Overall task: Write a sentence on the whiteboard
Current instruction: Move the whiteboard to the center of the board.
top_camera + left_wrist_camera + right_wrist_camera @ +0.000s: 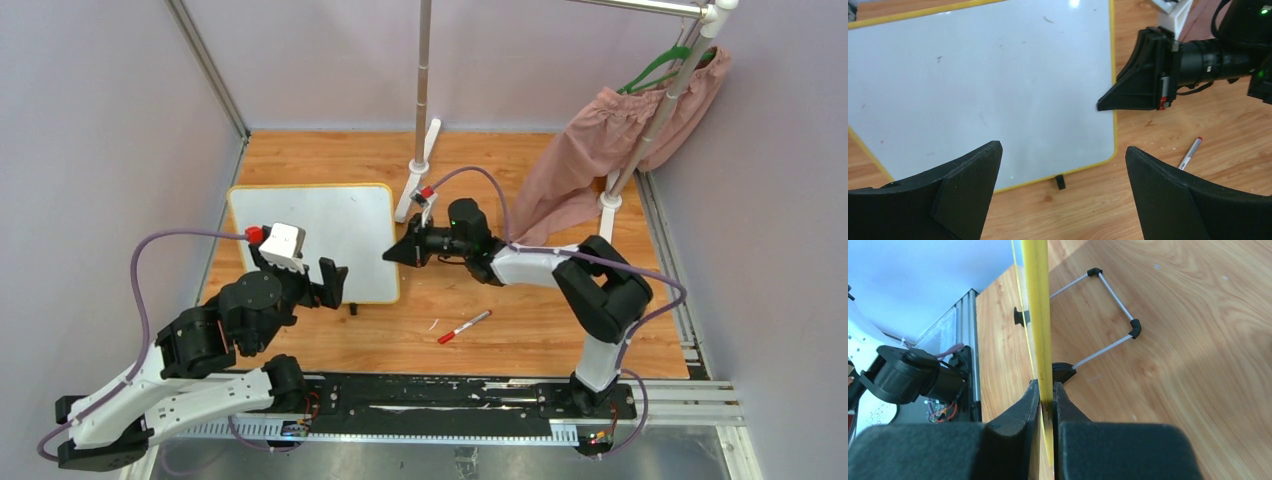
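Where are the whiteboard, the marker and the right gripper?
whiteboard (330,235): top view, bare white face.
marker (466,326): top view, mid barrel, lying on the table.
right gripper (1047,402): right wrist view, fingers shut on the whiteboard's yellow rim.

— What sort of place am I driving in?

— A robotics lab cell, I'd say. My two arms are bolted to an aluminium rail (640,405), plain grey panels (90,150) wall in a wooden table (520,330), and beyond my right fingers stands a clothes rack (425,90) with a pink garment (600,150), like a staged test prop.
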Motion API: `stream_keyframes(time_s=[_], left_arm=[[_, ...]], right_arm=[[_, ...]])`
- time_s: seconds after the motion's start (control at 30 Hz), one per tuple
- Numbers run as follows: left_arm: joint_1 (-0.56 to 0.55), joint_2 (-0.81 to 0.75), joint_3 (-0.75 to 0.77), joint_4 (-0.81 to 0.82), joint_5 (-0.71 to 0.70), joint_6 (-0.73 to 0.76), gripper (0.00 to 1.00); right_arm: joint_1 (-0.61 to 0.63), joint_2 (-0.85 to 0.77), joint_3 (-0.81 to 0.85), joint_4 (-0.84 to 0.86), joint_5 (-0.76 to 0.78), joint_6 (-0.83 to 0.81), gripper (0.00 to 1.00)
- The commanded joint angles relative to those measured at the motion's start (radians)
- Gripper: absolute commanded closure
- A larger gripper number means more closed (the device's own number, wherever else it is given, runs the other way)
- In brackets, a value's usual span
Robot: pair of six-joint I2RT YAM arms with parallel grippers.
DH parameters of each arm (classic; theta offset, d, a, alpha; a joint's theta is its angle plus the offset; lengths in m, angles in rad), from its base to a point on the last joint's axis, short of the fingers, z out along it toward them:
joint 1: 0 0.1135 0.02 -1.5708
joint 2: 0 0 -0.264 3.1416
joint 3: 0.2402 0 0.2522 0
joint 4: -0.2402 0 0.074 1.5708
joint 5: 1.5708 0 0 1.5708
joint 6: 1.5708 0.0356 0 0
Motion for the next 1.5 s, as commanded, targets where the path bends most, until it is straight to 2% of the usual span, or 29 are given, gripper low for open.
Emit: stream_keyframes(time_s=[0.0,0.13,0.4,0.63,0.8,1.13,1.33,1.47], left_arm=[[0.006,-0.017,-0.019,0.01,0.007,-0.023,0.0],[0.005,-0.019,-0.033,0.014,0.007,-0.019,0.0],[0.005,-0.022,-0.13,0.101,0.02,-0.005,0.0],[0.006,-0.031,-0.204,0.158,0.042,-0.017,0.0],[0.006,-0.056,-0.204,0.144,0.028,-0.026,0.0],[0.006,-0.103,-0.214,0.095,0.018,-0.068,0.0],[0.005,-0.111,-0.215,0.08,0.003,-0.076,0.0],[0.006,-0.11,-0.216,0.08,-0.002,-0.077,0.0]], right_arm=[[-0.094,-0.107,-0.125,-0.103,0.153,-0.107,1.0],[-0.134,-0.22,-0.183,-0.237,0.188,-0.198,1.0],[-0.247,-0.387,-0.196,-0.496,0.211,-0.353,1.0],[-0.295,-0.417,-0.154,-0.661,0.18,-0.448,1.0],[-0.24,-0.41,-0.162,-0.595,0.167,-0.396,1.0],[-0.104,-0.285,-0.191,-0.295,0.273,-0.207,1.0],[-0.071,-0.208,-0.167,-0.248,0.306,-0.18,1.0],[-0.071,-0.229,-0.194,-0.266,0.365,-0.185,0.97]])
